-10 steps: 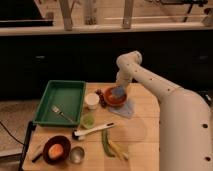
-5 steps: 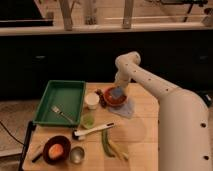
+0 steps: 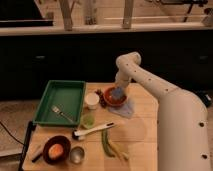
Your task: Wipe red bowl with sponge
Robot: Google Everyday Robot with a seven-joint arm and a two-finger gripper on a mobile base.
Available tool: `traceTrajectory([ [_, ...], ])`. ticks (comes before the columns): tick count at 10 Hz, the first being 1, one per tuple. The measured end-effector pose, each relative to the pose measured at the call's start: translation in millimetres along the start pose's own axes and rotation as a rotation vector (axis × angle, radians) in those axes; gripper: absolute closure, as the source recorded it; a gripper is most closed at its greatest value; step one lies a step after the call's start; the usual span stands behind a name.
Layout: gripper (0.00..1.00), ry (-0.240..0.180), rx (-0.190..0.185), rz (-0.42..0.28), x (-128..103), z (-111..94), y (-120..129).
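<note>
We see the gripper (image 3: 118,90) clamped tight on the sponge (image 3: 117,93), pressing it into the red bowl (image 3: 114,97) right beneath the fingers; white cup (image 3: 91,100) just left.

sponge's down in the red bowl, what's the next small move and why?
Probably a short sweep along the inside of the red bowl. The gripper sits over the bowl, shut on the sponge, which is pressed into it. The white cup stands close on one side, so the stroke should stay small and within the rim.
</note>
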Motion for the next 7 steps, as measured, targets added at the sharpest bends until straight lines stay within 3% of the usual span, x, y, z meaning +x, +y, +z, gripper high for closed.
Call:
traceTrajectory([
  [7, 0.99, -0.022, -0.002, -0.044, 2.1, 1.6, -2.9],
])
